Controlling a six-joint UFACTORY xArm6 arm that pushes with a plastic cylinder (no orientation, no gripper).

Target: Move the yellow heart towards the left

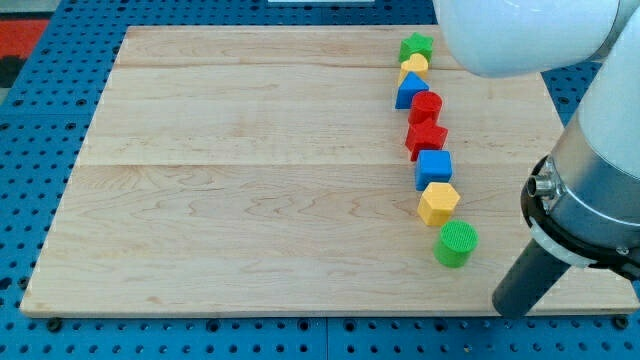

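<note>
The yellow heart (414, 65) lies near the board's top right, wedged between a green star (416, 46) above it and a blue triangular block (409, 91) below it. My tip (508, 308) is at the view's lower right, near the board's bottom edge. It is right of and below a green cylinder (457, 243), apart from it and far from the yellow heart.
The blocks form a slanted column down the board's right part: a red cylinder (426, 105), a red star-like block (427, 137), a blue cube (434, 167) and a yellow hexagon (438, 203). The wooden board (250, 180) rests on a blue pegboard. The white arm (610, 150) fills the view's right.
</note>
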